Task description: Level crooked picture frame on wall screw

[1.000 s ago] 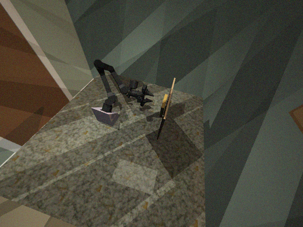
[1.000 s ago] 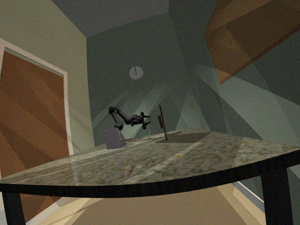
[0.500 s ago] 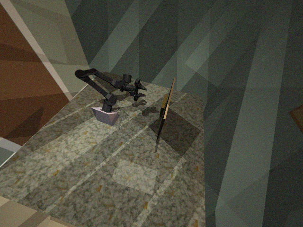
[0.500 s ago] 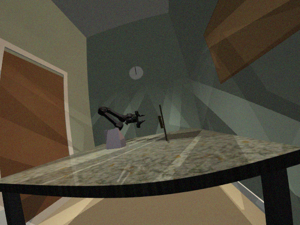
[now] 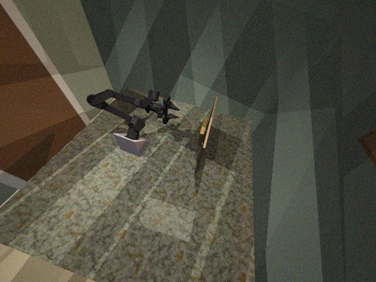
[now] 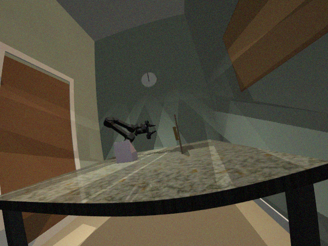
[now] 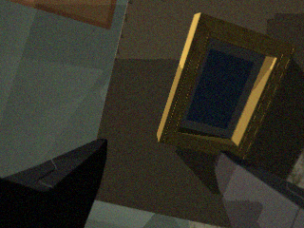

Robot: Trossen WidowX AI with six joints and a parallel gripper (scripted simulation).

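The gold picture frame with a dark blue picture hangs on the upright brown panel. In the wrist view its top edge falls to the right more steeply than the panel's lower edge, so it looks crooked with its left side higher; the oblique view makes the amount unclear. The screw and notched strip are hidden. My gripper is open and empty, back from the frame with a clear gap, its fingers pointing towards the panel.
The arm stands on a pale block on the speckled table. The thin panel stands upright on the table in front of the arm. A round clock hangs on the far wall. Broad shadows and light bands cross the scene.
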